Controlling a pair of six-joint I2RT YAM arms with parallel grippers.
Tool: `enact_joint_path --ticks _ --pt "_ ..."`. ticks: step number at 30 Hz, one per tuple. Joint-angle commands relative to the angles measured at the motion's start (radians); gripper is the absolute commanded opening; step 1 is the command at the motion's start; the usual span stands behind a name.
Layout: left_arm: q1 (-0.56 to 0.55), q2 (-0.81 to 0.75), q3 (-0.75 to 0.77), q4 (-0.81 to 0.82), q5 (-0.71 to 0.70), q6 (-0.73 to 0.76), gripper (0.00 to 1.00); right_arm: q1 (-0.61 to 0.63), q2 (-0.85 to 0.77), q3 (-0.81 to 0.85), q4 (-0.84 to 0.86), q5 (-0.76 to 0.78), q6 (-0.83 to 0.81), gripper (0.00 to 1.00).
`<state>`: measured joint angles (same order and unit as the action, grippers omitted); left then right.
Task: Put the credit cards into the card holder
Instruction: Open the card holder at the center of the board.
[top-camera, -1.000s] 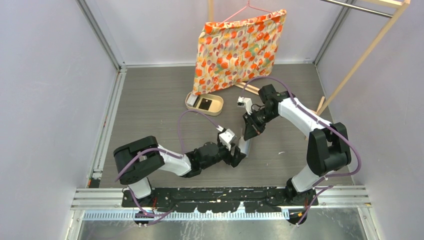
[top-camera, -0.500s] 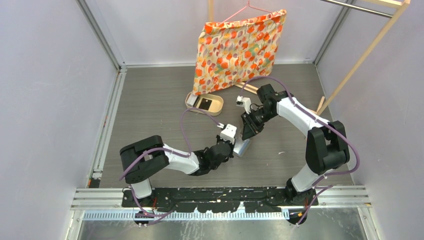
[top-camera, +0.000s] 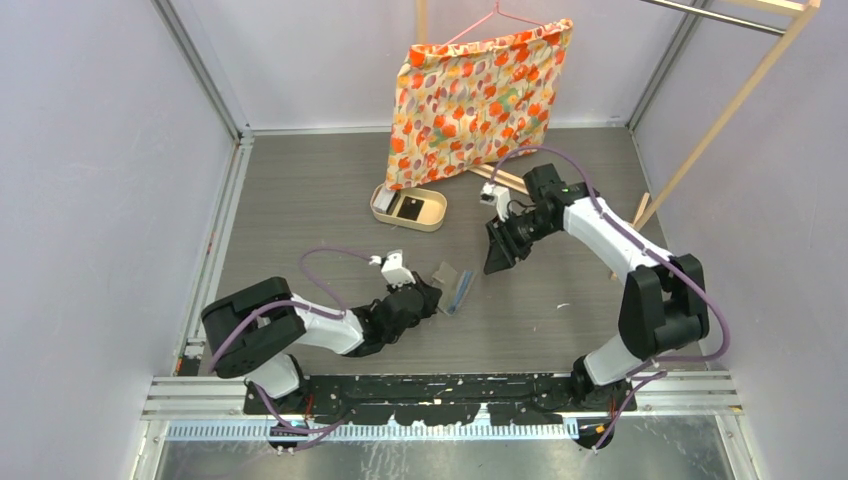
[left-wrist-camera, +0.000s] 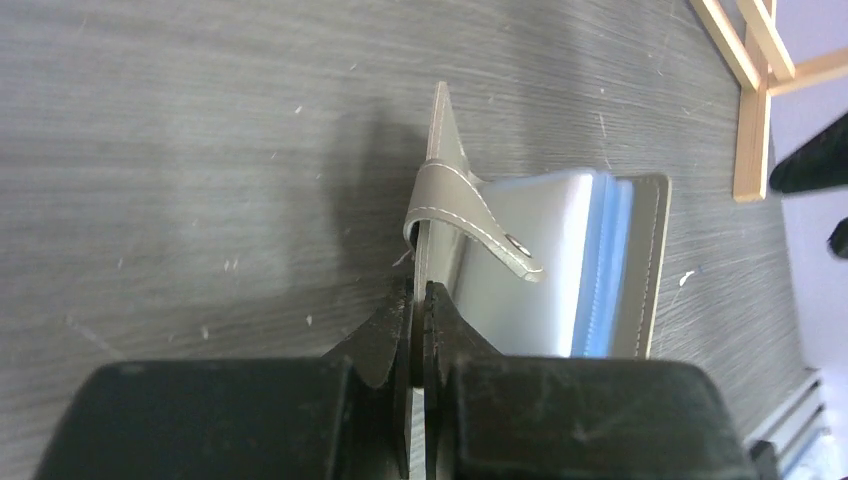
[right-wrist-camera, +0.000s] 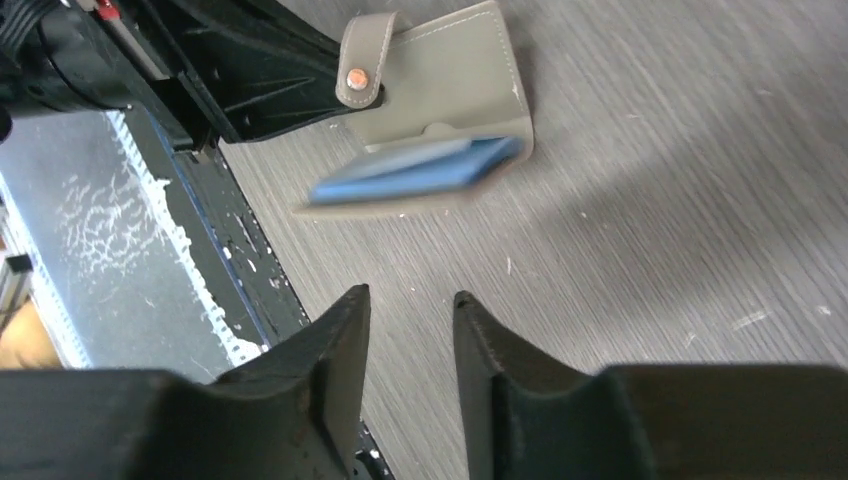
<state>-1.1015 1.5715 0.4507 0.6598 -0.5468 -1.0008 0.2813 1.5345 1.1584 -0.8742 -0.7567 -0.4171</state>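
My left gripper (left-wrist-camera: 420, 300) is clamped on the card holder (left-wrist-camera: 560, 265), which opens rightward toward my empty, half-open right gripper (right-wrist-camera: 410, 305).

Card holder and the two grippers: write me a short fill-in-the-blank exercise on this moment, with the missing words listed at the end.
1. The left gripper is ____ on a grey flap of the card holder.
2. The right gripper hangs open above the table, apart from the card holder, and holds ____.
3. The credit card lying in the tan tray is ____ in colour.

Missing words: shut; nothing; black.
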Motion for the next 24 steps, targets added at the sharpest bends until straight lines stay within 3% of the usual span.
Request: enact_joint_path --ticks 1,7,17,24 --pt "0.004 -0.048 -0.016 -0.105 0.013 -0.258 0.00 0.067 0.083 -0.001 0.025 -0.019 0.027 0.35" --pt "0.001 -0.080 0.021 -0.190 0.013 -0.182 0.00 0.129 0.159 0.054 -0.039 0.023 -0.009 0.26" --pt "-0.122 -0.222 0.161 -0.323 -0.159 0.240 0.00 0.064 -0.024 0.014 -0.017 -0.195 -0.021 0.33" --pt "-0.135 -0.159 0.176 -0.297 -0.173 0.223 0.00 0.077 0.059 -0.009 0.088 -0.110 0.123 0.30"
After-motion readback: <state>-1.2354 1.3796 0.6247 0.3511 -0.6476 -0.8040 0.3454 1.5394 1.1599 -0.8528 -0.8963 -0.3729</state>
